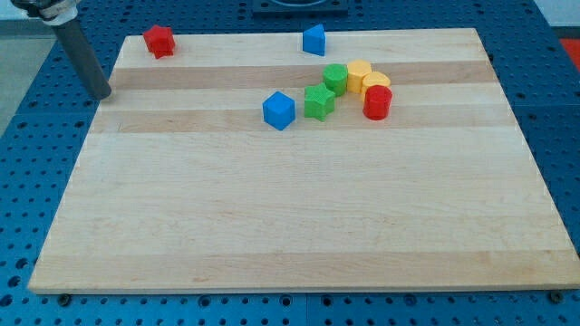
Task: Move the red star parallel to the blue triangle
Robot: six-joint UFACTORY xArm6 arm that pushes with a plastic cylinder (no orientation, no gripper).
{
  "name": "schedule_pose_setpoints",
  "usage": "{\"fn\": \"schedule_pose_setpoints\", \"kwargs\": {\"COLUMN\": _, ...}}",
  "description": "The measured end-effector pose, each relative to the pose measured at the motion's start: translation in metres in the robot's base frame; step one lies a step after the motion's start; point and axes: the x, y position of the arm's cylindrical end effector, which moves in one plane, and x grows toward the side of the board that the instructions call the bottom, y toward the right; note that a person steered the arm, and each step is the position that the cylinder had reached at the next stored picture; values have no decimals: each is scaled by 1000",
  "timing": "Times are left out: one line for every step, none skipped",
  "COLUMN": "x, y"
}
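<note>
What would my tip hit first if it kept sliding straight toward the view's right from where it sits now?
Probably nothing at first: my tip sits at the board's left edge, below the red star. That line likely passes under the star; the blue cube comes next, though depth is unclear.

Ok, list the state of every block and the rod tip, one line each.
red star: alone, top-left edge
blue triangle: alone, top edge
blue cube: apart, left of cluster
green star: in cluster
green block: in cluster
yellow blocks: in cluster
red cylinder: upright
my tip: touching nothing
</note>
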Motion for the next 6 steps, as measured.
{"fn": "schedule_pose_setpoints", "kwargs": {"x": -4, "y": -1}}
{"fn": "schedule_pose_setpoints", "kwargs": {"x": -51, "y": -1}}
{"fn": "schedule_pose_setpoints", "kwargs": {"x": -116, "y": -1}}
{"fn": "schedule_pose_setpoints", "kwargs": {"x": -138, "y": 4}}
{"fn": "schedule_pose_setpoints", "kwargs": {"x": -131, "y": 32}}
{"fn": "schedule_pose_setpoints", "kwargs": {"x": -106, "y": 72}}
